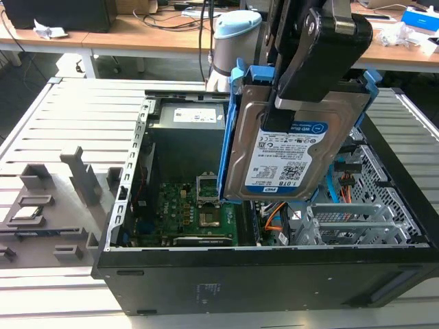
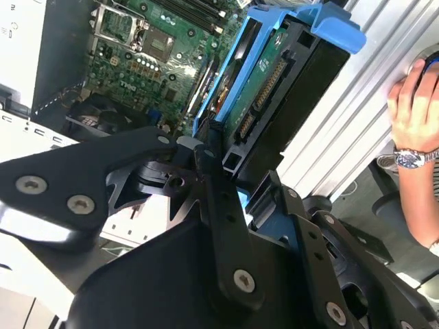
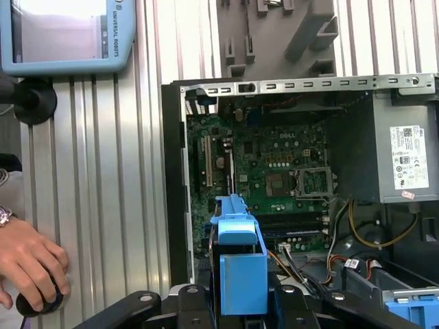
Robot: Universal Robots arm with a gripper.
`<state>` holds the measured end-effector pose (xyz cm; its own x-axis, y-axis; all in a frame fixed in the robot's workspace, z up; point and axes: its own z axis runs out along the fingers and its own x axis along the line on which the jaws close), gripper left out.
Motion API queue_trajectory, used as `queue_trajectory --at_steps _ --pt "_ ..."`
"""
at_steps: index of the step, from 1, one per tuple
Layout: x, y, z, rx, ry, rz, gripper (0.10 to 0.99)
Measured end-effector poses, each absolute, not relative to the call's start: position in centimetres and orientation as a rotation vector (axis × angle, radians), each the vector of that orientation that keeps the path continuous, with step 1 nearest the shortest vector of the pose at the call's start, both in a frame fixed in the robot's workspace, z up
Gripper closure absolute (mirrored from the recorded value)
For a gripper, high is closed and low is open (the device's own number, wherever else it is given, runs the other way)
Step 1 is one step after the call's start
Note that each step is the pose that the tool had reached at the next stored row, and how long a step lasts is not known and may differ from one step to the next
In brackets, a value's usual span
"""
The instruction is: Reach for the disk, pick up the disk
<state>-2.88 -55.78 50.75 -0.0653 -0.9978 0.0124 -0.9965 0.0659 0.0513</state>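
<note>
**Booth:** Where's the disk right now?

**Arm:** Up in the air! My end effector (image 1: 296,103) is clenched on the disk (image 1: 288,154); I have it by its upper end, hanging nearly upright above the open computer case (image 1: 206,274), label side facing the exterior view. The blue carrier frame (image 1: 228,130) runs round its edges.

**Booth:** And from your wrist?

**Arm:** In the second wrist view my black fingers (image 2: 212,199) pinch the disk (image 2: 274,89) from both sides, its connector edge showing, the motherboard (image 2: 164,41) below. In the first wrist view the frame's blue end (image 3: 240,264) sits between my finger links, over the case interior.

**Booth:** Anything else in shot?

**Arm:** The grey power supply (image 3: 405,147) sits in a corner of the case. A person's hand (image 3: 31,264) rests on a small dark object on the ribbed tabletop (image 3: 103,205) beside the case, wristwatch (image 2: 411,159) on.
</note>
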Motion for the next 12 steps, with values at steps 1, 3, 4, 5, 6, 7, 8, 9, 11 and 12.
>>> queue_trajectory --at_steps 1,3,4,5,6,7,8,9,11,12 --pt "-2.9 -56.0 50.7 2.117 -2.261 -0.045 0.718" --pt "-2.9 -56.5 50.7 2.117 -2.261 -0.045 0.718" --pt "-2.9 -56.7 50.7 2.117 -2.261 -0.045 0.718" --pt "-2.9 -57.0 50.7 2.117 -2.261 -0.045 0.718" --pt "-2.9 -57.3 50.7 2.117 -2.261 -0.045 0.718" --pt "-2.9 -57.6 50.7 2.117 -2.261 -0.045 0.718" --pt "-2.9 -57.9 50.7 2.117 -2.261 -0.045 0.718" --pt "-2.9 -58.0 50.7 2.117 -2.261 -0.045 0.718" --pt "-2.9 -58.3 50.7 2.117 -2.261 -0.045 0.718" --pt "-2.9 -58.6 50.7 2.117 -2.261 -0.045 0.718"
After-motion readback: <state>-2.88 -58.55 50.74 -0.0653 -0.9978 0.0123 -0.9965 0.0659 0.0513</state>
